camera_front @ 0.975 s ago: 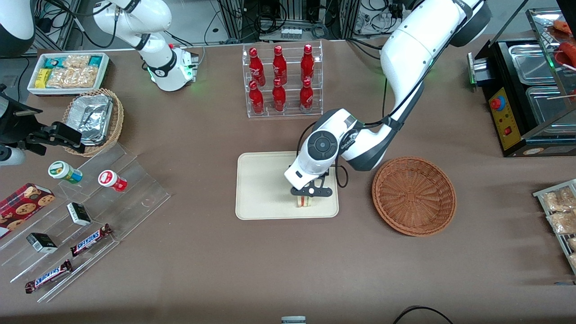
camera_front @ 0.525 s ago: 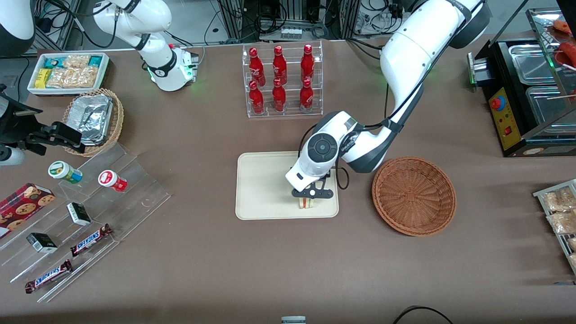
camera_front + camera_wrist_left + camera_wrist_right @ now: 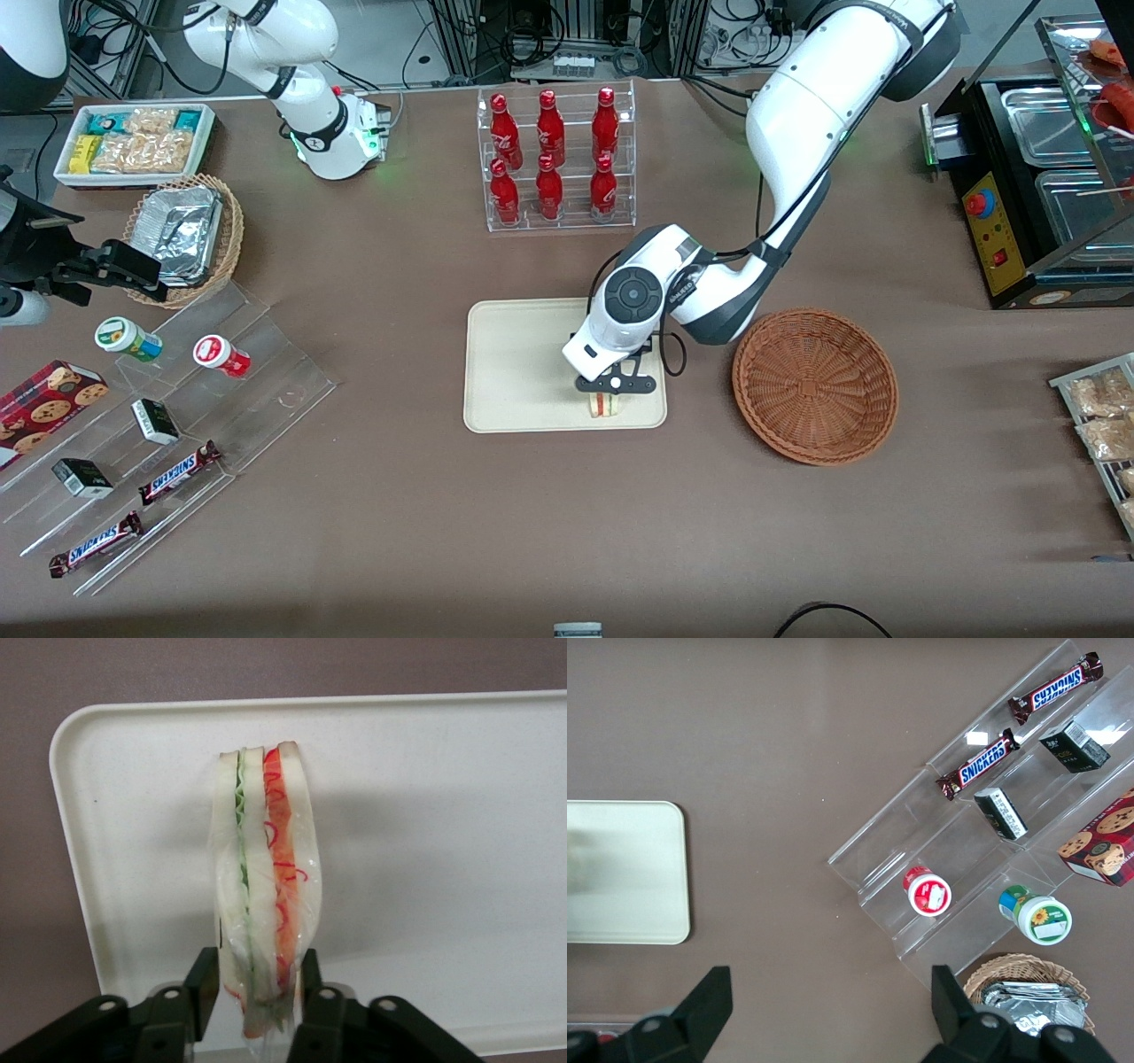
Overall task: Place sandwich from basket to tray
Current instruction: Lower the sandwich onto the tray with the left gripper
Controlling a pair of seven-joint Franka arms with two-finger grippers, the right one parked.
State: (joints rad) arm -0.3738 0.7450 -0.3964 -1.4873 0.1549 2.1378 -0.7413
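The sandwich (image 3: pixel 605 405) (image 3: pixel 266 868) is a wrapped wedge of white bread with green and red-orange layers. It stands on edge on the cream tray (image 3: pixel 514 372) (image 3: pixel 443 815), near the tray corner nearest the front camera and the basket. My left gripper (image 3: pixel 611 390) (image 3: pixel 260 992) is shut on the sandwich, one black finger pressed to each bread face at the wedge's end. The reddish-brown wicker basket (image 3: pixel 815 385) sits beside the tray toward the working arm's end, with nothing in it. The tray's other end (image 3: pixel 620 868) shows in the right wrist view.
A clear rack of red bottles (image 3: pixel 554 159) stands farther from the front camera than the tray. Toward the parked arm's end are a stepped acrylic display (image 3: pixel 177 416) with snacks, a paler basket of foil containers (image 3: pixel 186 235) and a white snack box (image 3: pixel 133 142). A black appliance (image 3: pixel 1036 195) stands at the working arm's end.
My gripper has shifted a little toward the front camera over the tray, carrying the sandwich with it. The basket and tray have stayed put.
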